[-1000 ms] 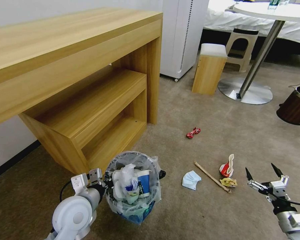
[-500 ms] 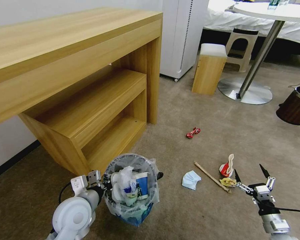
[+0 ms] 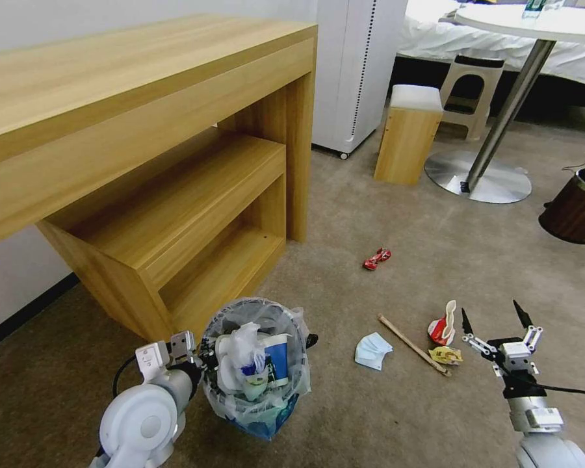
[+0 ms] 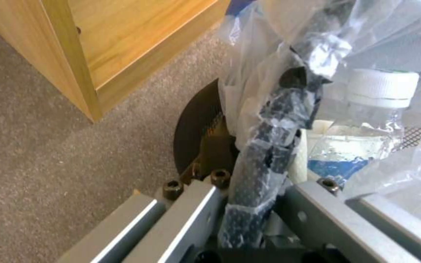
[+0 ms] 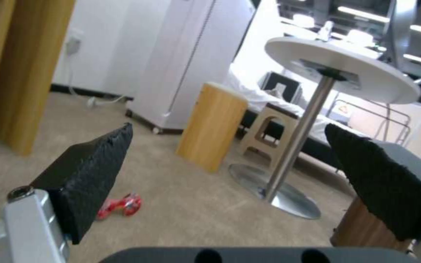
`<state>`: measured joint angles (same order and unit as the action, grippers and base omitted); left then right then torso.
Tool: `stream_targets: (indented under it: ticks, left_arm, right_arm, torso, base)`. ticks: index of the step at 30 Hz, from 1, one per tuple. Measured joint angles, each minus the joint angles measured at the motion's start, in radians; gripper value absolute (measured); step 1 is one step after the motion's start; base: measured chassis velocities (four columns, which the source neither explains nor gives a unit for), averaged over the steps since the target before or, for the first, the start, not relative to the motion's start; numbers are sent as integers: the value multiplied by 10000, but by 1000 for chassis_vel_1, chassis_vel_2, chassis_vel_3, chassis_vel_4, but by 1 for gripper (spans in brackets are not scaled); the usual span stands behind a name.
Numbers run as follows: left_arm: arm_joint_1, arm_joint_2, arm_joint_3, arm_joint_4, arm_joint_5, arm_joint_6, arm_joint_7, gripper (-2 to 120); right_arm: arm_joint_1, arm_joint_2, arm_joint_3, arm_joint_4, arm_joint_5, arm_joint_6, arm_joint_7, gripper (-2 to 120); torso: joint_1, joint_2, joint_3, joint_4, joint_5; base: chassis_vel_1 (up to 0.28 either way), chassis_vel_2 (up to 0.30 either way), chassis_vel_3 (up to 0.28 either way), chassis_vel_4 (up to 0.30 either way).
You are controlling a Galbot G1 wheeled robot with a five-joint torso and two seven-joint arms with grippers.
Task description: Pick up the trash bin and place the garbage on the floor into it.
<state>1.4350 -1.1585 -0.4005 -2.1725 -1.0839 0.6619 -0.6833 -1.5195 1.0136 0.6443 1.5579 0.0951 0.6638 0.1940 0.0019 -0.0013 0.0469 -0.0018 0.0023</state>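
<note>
Litter lies at lower centre-right of the head view on the floor: a red cup, a yellowish scrap, a stick and a folded blue tissue, with a red wrapper farther up at mid-frame. The right hand stands at lower right, jaws spread wide and holding nothing, fingertips pointing up-frame. Its left fingertip sits just right of the red cup and the scrap, so the nearest litter lies immediately to its left, slightly nearer the robot than the tips. The stick's long axis runs diagonally from upper left to lower right, its lower end close to the scrap. In the right wrist view the open pads frame the red wrapper well ahead on the carpet.

The left hand is at lower left, clamped on the bin's rim; the left wrist view shows the bag-wrapped rim passing between the jaws, with a bottle inside the bag. The bin, already holding cups and tissue, sits just left of the blue tissue, well left of the right hand. The right arm looks clearly the nearer one for the cup and scrap.
</note>
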Motion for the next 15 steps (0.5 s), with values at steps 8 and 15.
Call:
stream_targets:
  ticks: [8, 15]
  left_arm:
    - [-123, -117, 15, 29, 136, 0, 68, 0]
    - [-172, -181, -9, 115, 216, 0, 185, 0]
  right_arm:
    - [121, 909, 583, 476, 372, -285, -201, 100]
    - [214, 2107, 1128, 872, 409, -389, -311, 100]
  torso:
    - [0, 0, 0, 0, -1]
    - [0, 0, 0, 0, 0]
  base:
    - [0, 0, 0, 0]
    - [0, 0, 0, 0]
